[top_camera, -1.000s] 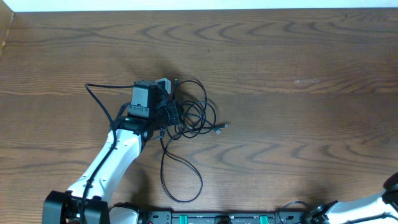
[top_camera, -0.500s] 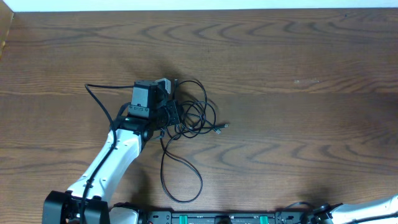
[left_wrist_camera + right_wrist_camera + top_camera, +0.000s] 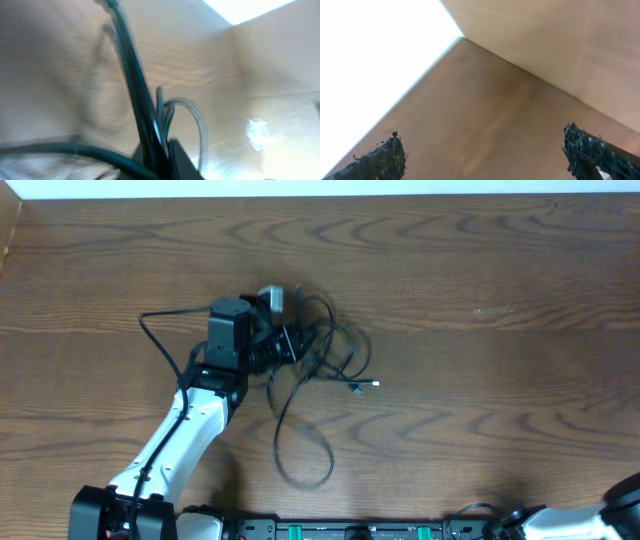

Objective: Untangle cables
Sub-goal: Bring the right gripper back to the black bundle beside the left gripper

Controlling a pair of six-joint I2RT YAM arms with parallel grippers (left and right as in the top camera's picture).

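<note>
The cables point(image 3: 325, 352) are a tangle of thin black cords left of the table's middle. One loop trails toward the front edge point(image 3: 305, 468), and a small connector point(image 3: 372, 384) sticks out to the right. A pale part of my left gripper sits at the tangle's far side. My left gripper point(image 3: 283, 343) is shut on the black cords at the tangle's left. In the left wrist view, the blurred cords point(image 3: 135, 85) rise from the closed left gripper point(image 3: 157, 162), beside a pale cord loop point(image 3: 200, 127). My right gripper point(image 3: 487, 152) is open and empty, its fingertips point(image 3: 390, 157) wide apart over bare wood.
The left arm's own thick black cord point(image 3: 160, 340) arcs out to the left of its wrist. The right arm point(image 3: 610, 508) shows only at the bottom right corner. A pale wall point(image 3: 300, 186) borders the table's far edge.
The left gripper has pulled the tangle toward the far side and slightly right. The cords are blurred, and the trailing loop and connector have shifted right. The right arm has moved at the bottom right corner.
</note>
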